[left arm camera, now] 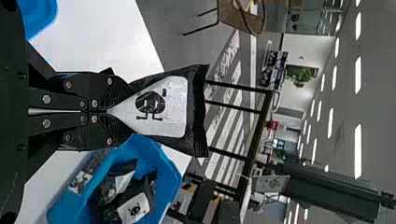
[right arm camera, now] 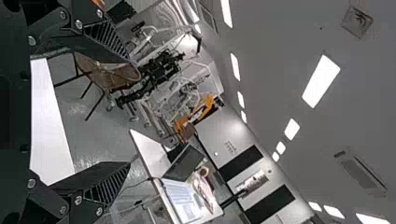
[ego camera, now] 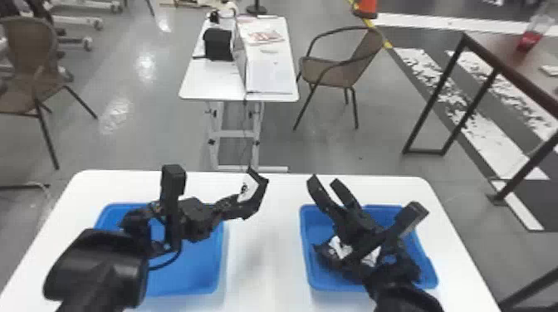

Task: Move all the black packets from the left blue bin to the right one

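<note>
The left hand (ego camera: 238,202) is clamped on a black packet (left arm camera: 196,112), gripping one end of it so that its white label faces the left wrist camera. The packet is above the table (ego camera: 263,257), between the two bins and near the far edge. The left blue bin (ego camera: 222,257) sits toward the table's left edge, the right blue bin (ego camera: 304,249) toward its right edge, with at least two more black packets (left arm camera: 150,186) inside. The right hand (ego camera: 326,181), fingers apart, hangs empty above the right bin's far rim.

Lab-like workshop: white table (ego camera: 259,265), open laptop (right arm camera: 185,163), orange cone (ego camera: 366,7).
</note>
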Tool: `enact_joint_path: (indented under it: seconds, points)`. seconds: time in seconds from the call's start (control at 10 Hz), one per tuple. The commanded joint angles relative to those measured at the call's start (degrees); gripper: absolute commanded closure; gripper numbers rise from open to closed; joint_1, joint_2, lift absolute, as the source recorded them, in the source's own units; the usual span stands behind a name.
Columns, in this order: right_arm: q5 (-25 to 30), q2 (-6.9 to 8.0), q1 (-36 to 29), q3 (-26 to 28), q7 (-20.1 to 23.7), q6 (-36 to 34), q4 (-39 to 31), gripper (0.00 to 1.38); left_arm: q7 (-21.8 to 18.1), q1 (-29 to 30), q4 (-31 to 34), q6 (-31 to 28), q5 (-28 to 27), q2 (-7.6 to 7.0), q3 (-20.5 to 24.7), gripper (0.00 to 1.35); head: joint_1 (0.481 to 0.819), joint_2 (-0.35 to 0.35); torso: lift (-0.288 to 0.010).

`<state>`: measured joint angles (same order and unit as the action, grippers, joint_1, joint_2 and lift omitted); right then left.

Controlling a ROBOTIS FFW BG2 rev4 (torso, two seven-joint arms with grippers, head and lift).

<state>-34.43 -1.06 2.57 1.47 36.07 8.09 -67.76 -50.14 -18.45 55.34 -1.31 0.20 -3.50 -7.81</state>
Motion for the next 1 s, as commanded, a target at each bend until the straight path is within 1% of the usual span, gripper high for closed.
enact_joint_path:
  seconds: [0.0, 0.2, 0.3, 0.5, 0.7, 0.8, 0.9]
  points:
    - [1.2, 0.0, 1.4, -1.9, 0.3, -0.8, -0.2, 0.25, -0.7, -1.9, -1.4, -1.2, -0.4, 1.04, -1.4, 1.2, 0.695, -0.116, 0.0]
    - [1.3, 0.0, 2.3, -4.5, 0.5, -2.0, -1.4, 0.25, -1.7, -2.7, -2.8, -1.5, -0.7, 2.8, -1.6, 1.2, 0.695, -0.114, 0.0]
    - [1.3, 0.0, 3.0, -5.9, 0.5, -2.6, -1.2, 0.25, -2.6, -3.6, -3.3, -2.0, -1.7, 3.24, -2.3, 1.2, 0.695, -0.112, 0.0]
    - [1.8, 0.0, 4.5, -8.5, 0.5, -3.6, 0.3, 0.24, -3.6, -4.9, -4.2, -1.9, -0.5, 3.5, -4.3, 1.2, 0.695, -0.102, 0.0]
    - [3.5, 0.18, 5.5, -9.3, 0.5, -4.8, 1.8, 0.27, -3.9, -5.5, -4.2, -1.9, 1.4, 3.65, -5.8, 1.2, 0.695, -0.093, 0.0]
    - [5.2, 0.35, 6.0, -9.3, 0.4, -5.4, 2.1, 0.62, -4.0, -5.5, -4.2, -2.0, 1.8, 3.65, -6.2, 1.2, 0.695, -0.091, 0.0]
    - [6.5, 0.27, 6.0, -9.2, -1.1, -5.5, 1.7, 1.18, -4.0, -5.5, -4.2, -2.1, 2.2, 3.65, -6.3, 1.2, 0.695, -0.09, 0.0]
